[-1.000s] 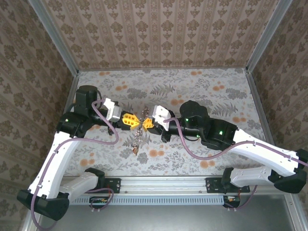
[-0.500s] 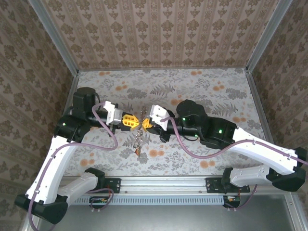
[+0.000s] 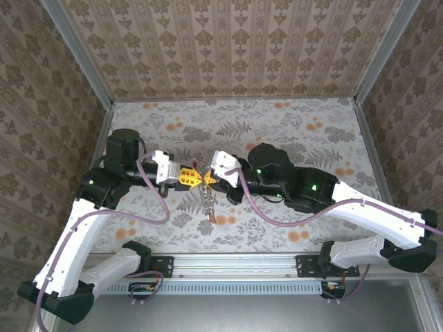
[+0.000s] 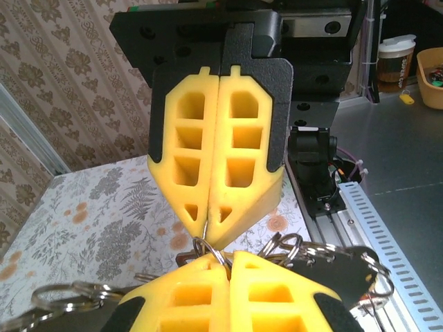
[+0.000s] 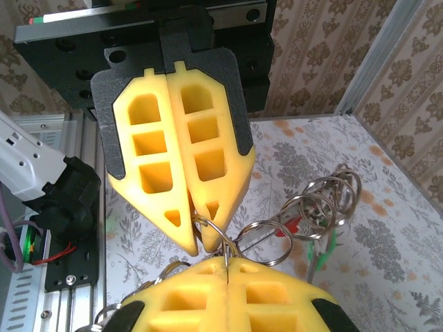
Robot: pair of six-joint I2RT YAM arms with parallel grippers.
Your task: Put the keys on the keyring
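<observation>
- The left gripper (image 3: 196, 177) and the right gripper (image 3: 207, 179) meet tip to tip over the middle of the table (image 3: 291, 131), a little to the left of its centre.
- The left gripper points to the right and the right gripper points to the left, so their yellow fingers face each other and almost touch.
- The jaws of the left gripper are closed. In the right wrist view its two yellow fingers stand pressed together, and a thin wire comes out from between their tips.
- The jaws of the right gripper are closed too. In the left wrist view its fingers are pressed together in the same way, with the wire pinched at the tips.
- This wire is the keyring (image 5: 224, 242). It is held between the two grippers, with both of them clamped on it.
- The keys (image 3: 208, 202) are in a long string with rings on both sides of the meeting point and reach toward the near edge of the table. I cannot tell whether the lower end rests on the table or hangs above it.
- In the right wrist view several split rings (image 5: 325, 194) stand in a row beside the fingers, with a red tag (image 5: 293, 225) and a green tag (image 5: 325, 252) under them.
- In the left wrist view a dark key head (image 4: 342, 266) lies among rings, close to the left gripper's own fingers.
- The table has a flower pattern, and a metal rail (image 3: 235, 266) runs along its near edge.
</observation>
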